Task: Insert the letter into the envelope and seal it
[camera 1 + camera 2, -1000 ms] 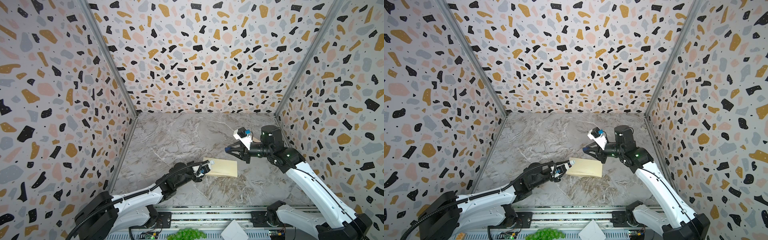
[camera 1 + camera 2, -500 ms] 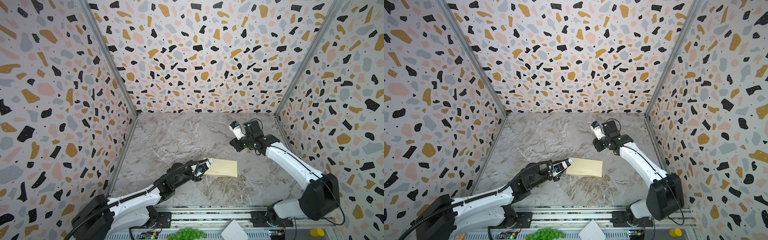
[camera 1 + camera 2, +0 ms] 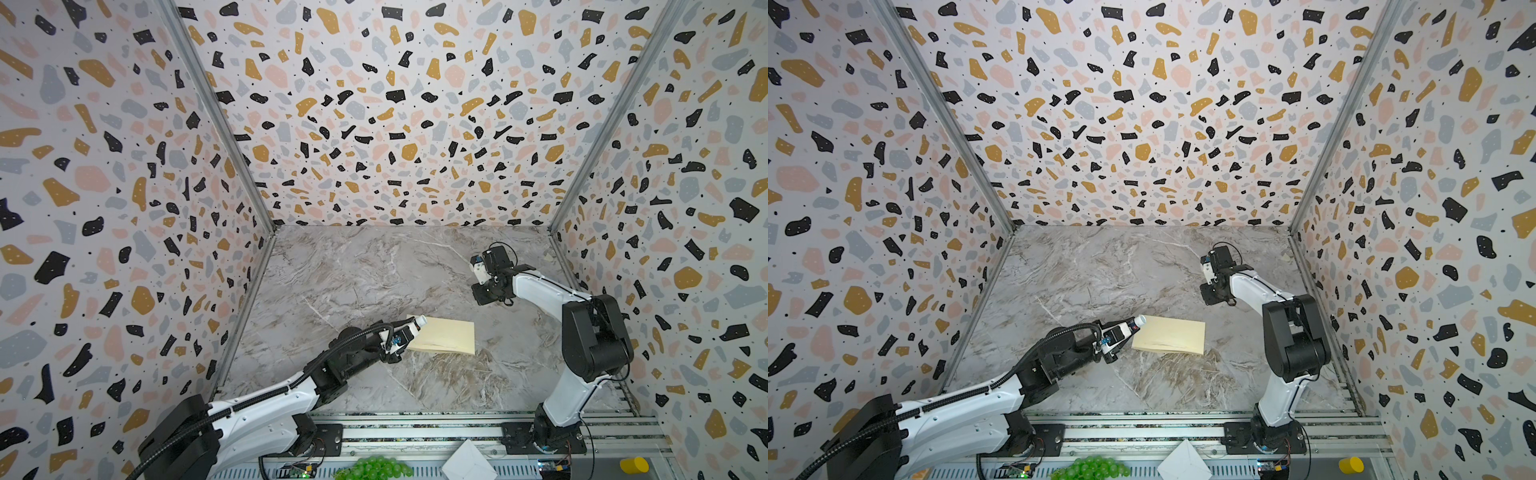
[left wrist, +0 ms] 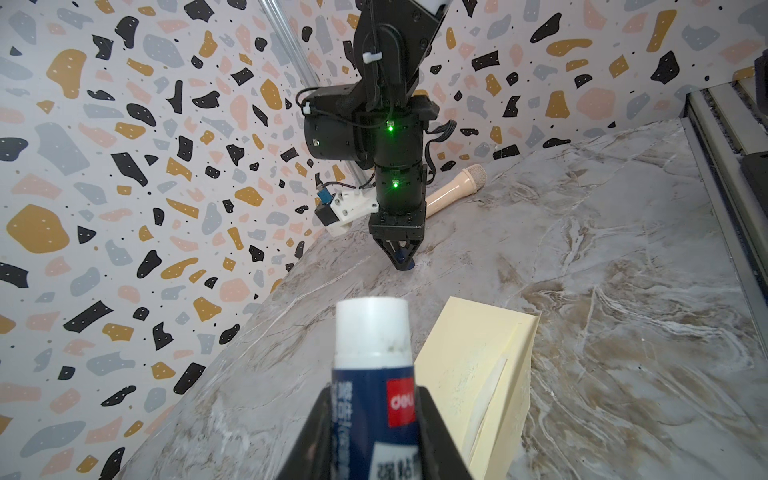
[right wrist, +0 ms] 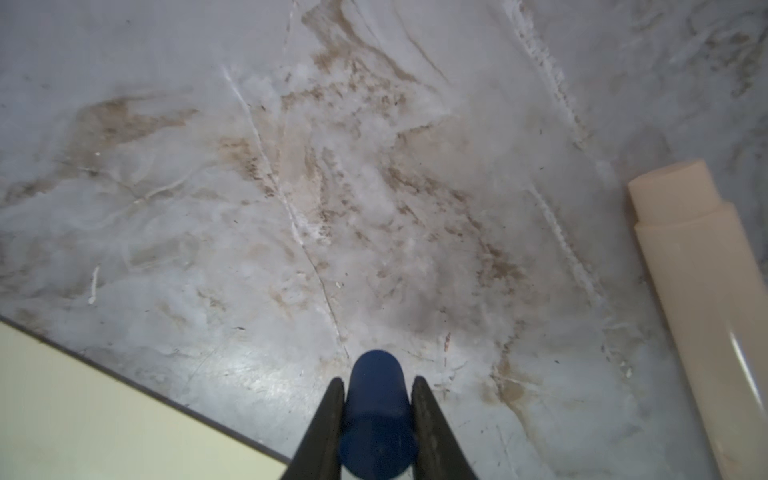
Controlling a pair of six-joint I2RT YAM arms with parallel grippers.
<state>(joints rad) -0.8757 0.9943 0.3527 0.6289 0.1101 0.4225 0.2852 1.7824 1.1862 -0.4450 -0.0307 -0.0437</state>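
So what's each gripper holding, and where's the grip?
The left gripper holds the glue stick by its blue labelled body, white end protruding; the right gripper pinches the blue cap by its sides.

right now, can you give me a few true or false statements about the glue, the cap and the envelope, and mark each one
1. The left gripper is closed on the glue stick. True.
2. The glue stick has its cap on. False: its white tip is bare, and the blue cap sits between the fingers of the right gripper.
3. The right gripper grips the envelope. False: it is well apart from the envelope, which lies on the table.
4. A beige microphone lies on the table near the wall. True.
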